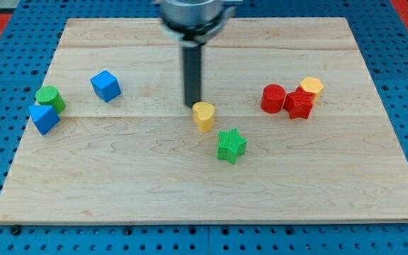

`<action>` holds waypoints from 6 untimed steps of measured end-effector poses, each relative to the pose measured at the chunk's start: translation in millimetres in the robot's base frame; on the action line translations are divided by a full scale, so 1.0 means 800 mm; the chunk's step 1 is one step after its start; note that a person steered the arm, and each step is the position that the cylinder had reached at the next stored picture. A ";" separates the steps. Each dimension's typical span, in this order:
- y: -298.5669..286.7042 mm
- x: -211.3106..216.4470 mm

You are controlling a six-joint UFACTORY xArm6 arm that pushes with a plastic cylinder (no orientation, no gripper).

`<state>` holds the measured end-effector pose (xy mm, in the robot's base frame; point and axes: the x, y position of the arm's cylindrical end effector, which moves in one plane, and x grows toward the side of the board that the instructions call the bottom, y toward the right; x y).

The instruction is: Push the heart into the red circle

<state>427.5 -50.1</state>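
Note:
The yellow heart (204, 117) lies near the middle of the wooden board (119, 177). The red circle (273, 98) lies to the view's right of it, touching a red star (299, 104). My tip (193, 106) is down on the board right at the heart's upper left edge, touching it or nearly so. The dark rod rises from there toward the view's top.
A yellow hexagon (311, 88) sits behind the red star. A green star (231, 145) lies just below and right of the heart. A blue cube (105, 86), a green circle (49, 98) and a blue triangle (44, 118) lie at the view's left.

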 end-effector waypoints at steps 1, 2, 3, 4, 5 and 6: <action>-0.051 0.031; 0.060 0.034; 0.077 0.001; 0.115 -0.005; 0.127 -0.007; 0.010 0.021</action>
